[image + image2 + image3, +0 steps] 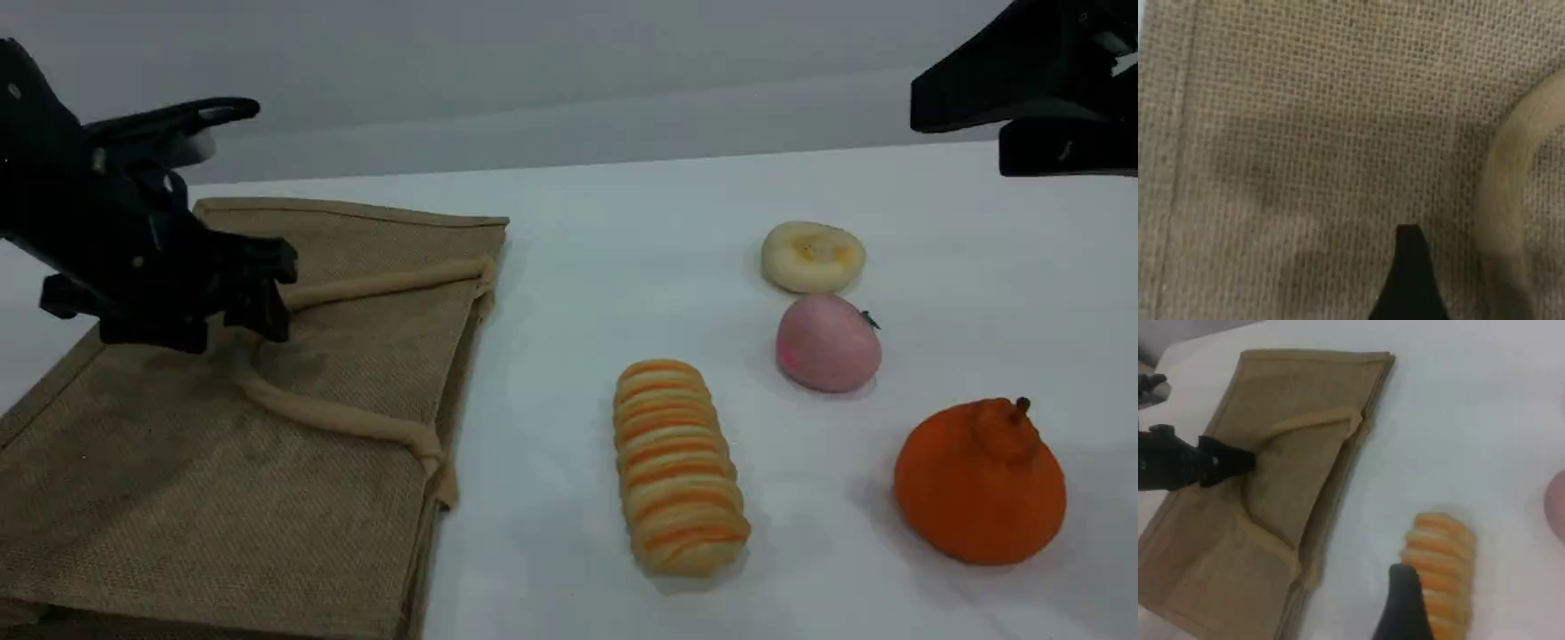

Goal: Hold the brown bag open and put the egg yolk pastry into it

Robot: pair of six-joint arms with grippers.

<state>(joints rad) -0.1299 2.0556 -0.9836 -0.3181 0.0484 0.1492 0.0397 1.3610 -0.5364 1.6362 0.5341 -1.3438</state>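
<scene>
The brown bag (267, 418) lies flat on the left of the table, with its beige handles (356, 422) resting on top. My left gripper (236, 326) hovers open over the bag's upper part, next to the handle loop. In the left wrist view the weave of the bag (1305, 133) fills the frame, with a handle (1505, 193) at the right and one fingertip (1408, 273) just above the cloth. The egg yolk pastry (813, 256) sits at the back of the table. My right gripper (965, 133) hangs open, high above the table, to the right of the pastry, holding nothing.
A pink peach-shaped ball (827, 342) lies just in front of the pastry. An orange fruit (978, 484) sits at the front right. A long orange-striped bread (677, 462) lies mid-table between bag and fruit, and it shows below my right fingertip (1405, 603).
</scene>
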